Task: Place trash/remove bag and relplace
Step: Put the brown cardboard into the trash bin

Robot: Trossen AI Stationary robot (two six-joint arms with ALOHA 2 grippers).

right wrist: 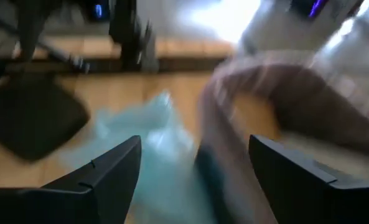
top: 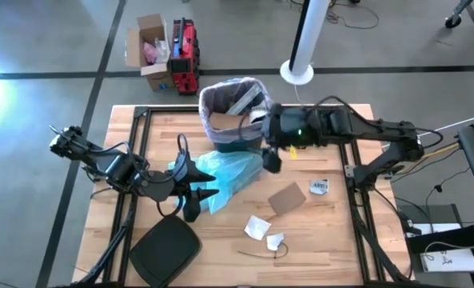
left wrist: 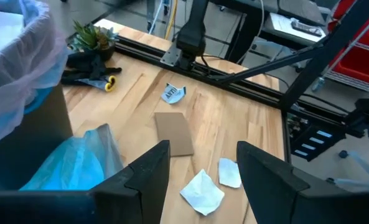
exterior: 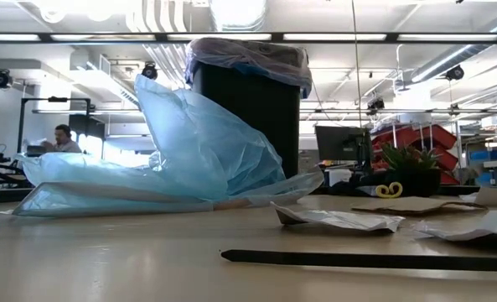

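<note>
The black bin (top: 233, 112) stands at the table's far middle, the pinkish-white bag (top: 221, 92) folded over its rim. A brown paper piece (top: 221, 120) lies inside it. More trash lies on the table: a flat brown piece (top: 286, 198) and white scraps (top: 256, 228) (top: 319, 186). My right gripper (top: 270, 160) hovers open just near-right of the bin; in the right wrist view my right gripper (right wrist: 196, 149) has nothing between its fingers. My left gripper (top: 211, 185) stands open beside the light blue bag (top: 233, 172); my left gripper (left wrist: 203, 155) is empty.
The light blue bag (exterior: 173, 151) lies heaped against the bin's near side. A black lid (top: 165, 252) lies at the table's near left. A thin dark strip (exterior: 365, 258) lies near the front. Black and green clutter (left wrist: 91, 53) sits right of the bin.
</note>
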